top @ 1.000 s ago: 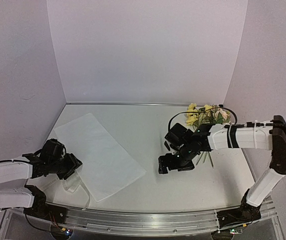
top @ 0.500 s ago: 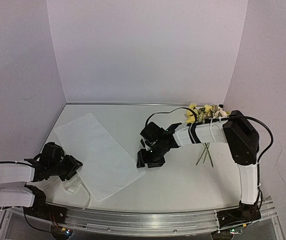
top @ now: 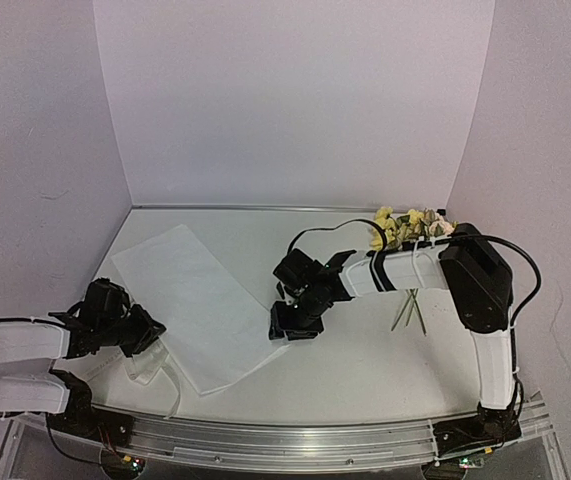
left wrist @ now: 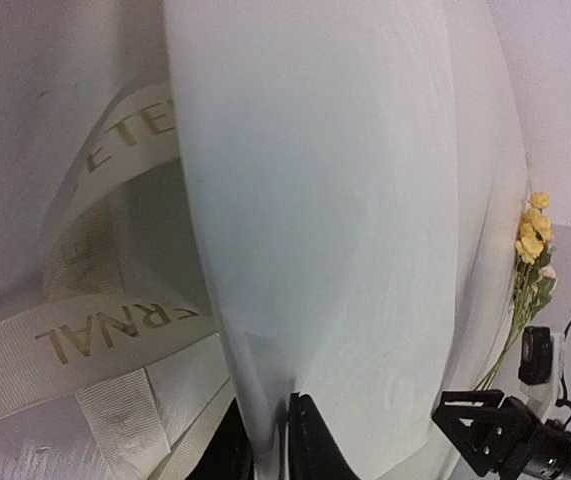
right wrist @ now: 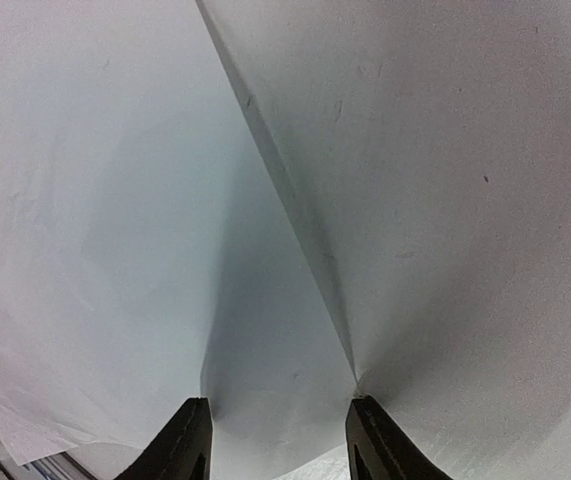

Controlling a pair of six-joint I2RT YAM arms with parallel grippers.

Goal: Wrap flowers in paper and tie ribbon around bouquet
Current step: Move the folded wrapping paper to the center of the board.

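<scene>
Smooth matte white walls (top: 295, 100) enclose a pale, flat table (top: 365, 370) with a rounded metal rail along its near edge.

A large thin white rectangular sheet of paper (top: 200, 300), faintly translucent and slightly bluish against the warmer tabletop, lies slantwise on the left half of the table. One long edge runs from the far left towards the middle.

The right gripper (right wrist: 280, 440) reaches across to the paper's right-hand corner. Its two black, wedge-shaped fingers stand apart, and the corner of the sheet lies in the gap between them with a soft shadowed crease running away from it.

The left gripper (left wrist: 270, 450) sits low at the paper's near left edge. Its dark fingers are pinched together on the paper, which rises from them in a smooth curved fold.

A small bunch of flowers (top: 405, 228), pale yellow and cream blooms on thin green stems, lies at the far right, well apart from the paper and partly under the right arm.

A narrow sheer white ribbon (left wrist: 95, 330), finely ribbed with dull gold-brown lettering, lies in loose loops just beside the left gripper.
</scene>
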